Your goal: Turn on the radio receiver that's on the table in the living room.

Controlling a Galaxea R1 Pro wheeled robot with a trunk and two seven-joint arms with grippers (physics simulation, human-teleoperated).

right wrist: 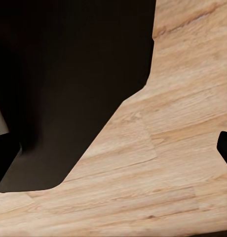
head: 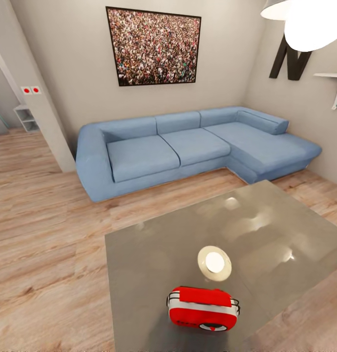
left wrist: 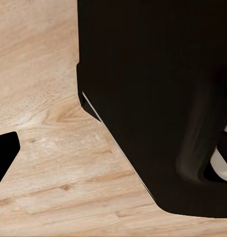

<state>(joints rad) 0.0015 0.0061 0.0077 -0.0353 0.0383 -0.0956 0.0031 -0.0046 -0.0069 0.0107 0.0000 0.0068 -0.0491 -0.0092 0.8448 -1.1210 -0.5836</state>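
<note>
Red and white, the small rounded portable radio receiver (head: 203, 309) lies on the near part of the glossy grey rectangular worktop (head: 149, 264), close to its front edge, with its round dial facing the camera and a thin wire handle along its top. Just beyond it the grey surface mirrors a bright round lamp reflection (head: 215, 263), and softer glints spread toward the far right corner. The worktop sits at an angle in the head view, one corner pointing toward the sofa.

Light wood plank flooring (head: 46, 244) surrounds the worktop on all sides and runs to the left into a side opening, where a small white shelf unit (head: 27, 118) stands. Farther back, a blue L-shaped fabric sofa (head: 188, 146) sits against the beige wall (head: 71, 63), its chaise part extending to the right. Above it hangs a dark-framed photo of a dense crowd (head: 154, 46). A white pendant lamp (head: 312, 22) hangs at the upper right, in front of a big black letter (head: 291, 61) on the side wall.

Both wrist views look down at wood floor beside a large dark body. A dark tip at each side edge of the frame, the two far apart, shows in either view, so I can tell that both the left and right grippers are open.
</note>
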